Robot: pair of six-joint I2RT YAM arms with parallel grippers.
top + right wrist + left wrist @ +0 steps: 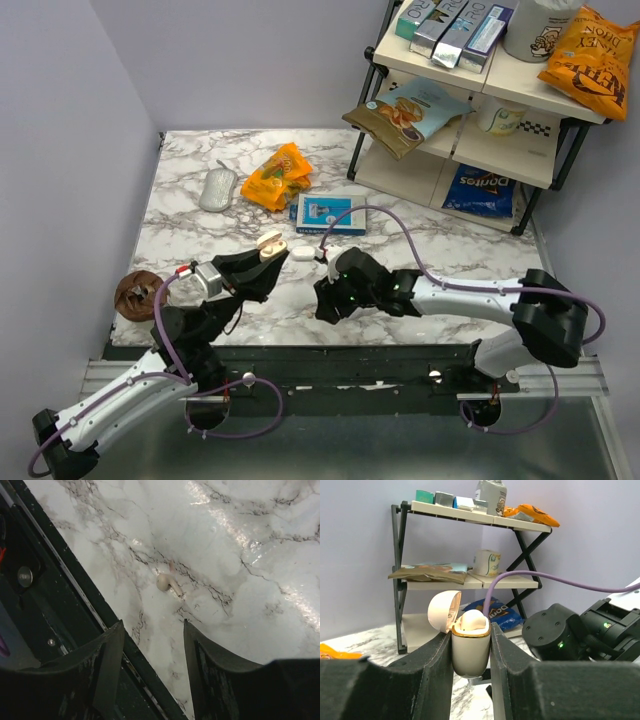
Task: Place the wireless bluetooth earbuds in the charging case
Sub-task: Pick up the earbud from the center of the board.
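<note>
The left fingers (pixel 432 672) are clamped on the charging case (pixel 470 655), one against each flank. The case stands upright between them. The left wrist view shows its inside: the lid (pixel 445 611) is tipped open to the left, and one seated earbud (pixel 471 621) rises as a pale dome above the gold-rimmed mouth. From the top view the case is just a small cream shape with its lid up, held above the bench (pixel 440 250), near the middle.

The right fingers (pixel 107 665) stand apart with nothing between them. The right wrist view shows the loose earbud (pixel 167 583). It lies on the marble beyond the fingertips, untouched, not far from the bench's dark front edge. In the top view that spot is in sight, just left of the fingertips.

The left arm (pixel 130 390) rises from its base at the lower left and reaches forward and to the right. Its wrist is lifted, and its fingers point toward the shelf rack (pixel 470 130). The right arm (pixel 460 295) stretches low from its base at the lower right, leftward along the near part of the bench. Its wrist is bent so that the fingers tilt down toward the front edge. A purple cable (pixel 395 225) loops over it. The two wrists sit near each other without touching.

Farther back on the bench lie a grey mouse (pixel 218 188), an orange snack bag (pixel 278 175) and a blue-and-white box (pixel 330 213). A brown lump (pixel 135 293) rests at the left edge.
</note>
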